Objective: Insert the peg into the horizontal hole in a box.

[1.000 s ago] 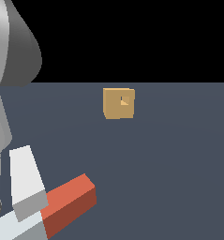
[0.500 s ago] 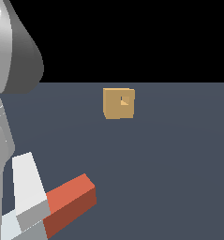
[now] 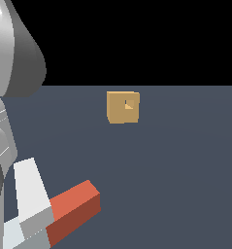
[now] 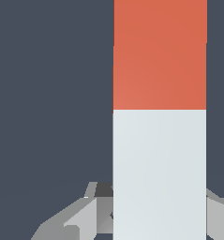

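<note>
Wrist view, peg white half between jaws, grasped, red half projecting beyond

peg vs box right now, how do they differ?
Colour: the peg is half red-orange, half white; the box is plain tan. Shape: the peg is a long bar, the box a cube with a small hole in its face. Place: the peg sits at the pincer, the box stands alone, apart. Both are square-edged.
</note>
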